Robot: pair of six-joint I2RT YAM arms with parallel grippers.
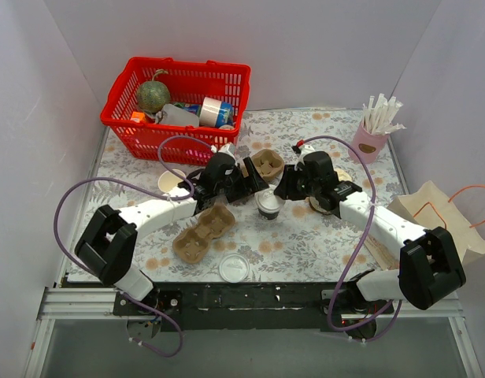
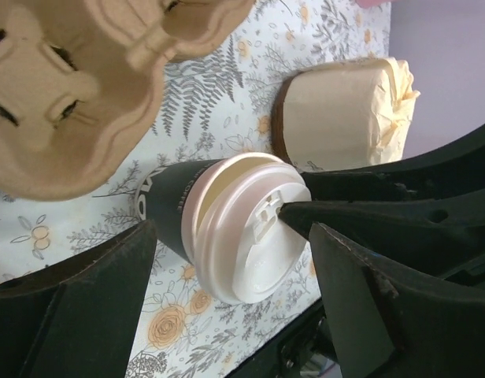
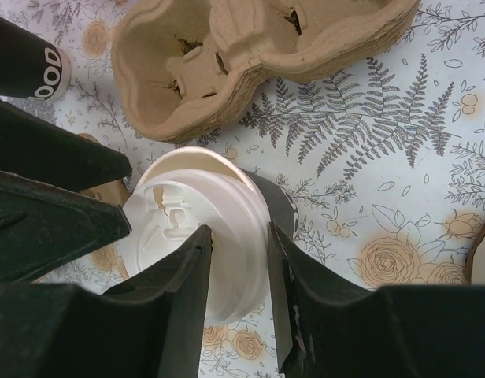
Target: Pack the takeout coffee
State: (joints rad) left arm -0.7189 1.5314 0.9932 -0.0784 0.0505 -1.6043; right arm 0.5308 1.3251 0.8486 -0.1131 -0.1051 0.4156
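The takeout coffee [image 1: 268,204] stands upright on the flowered tablecloth, a dark-banded paper cup [image 2: 168,206] under a white lid [image 3: 187,228]. My right gripper [image 1: 284,191] reaches it from the right and is partly closed on the lid's rim [image 3: 238,230]: one finger lies on the lid top, the other against the cup's outer side. My left gripper [image 1: 254,187] comes from the left. Its fingers [image 2: 109,299] stand wide on either side of the cup without touching it, so this gripper [image 2: 231,230] is open.
One cardboard cup carrier [image 1: 205,230] lies left of the cup, another [image 1: 266,163] behind it. A red basket [image 1: 124,87] of items sits at back left, a pink straw holder [image 1: 370,142] back right, a paper bag [image 1: 435,213] right. A loose lid [image 1: 234,268] lies near front. A paper-wrapped tub [image 2: 345,110] is close by.
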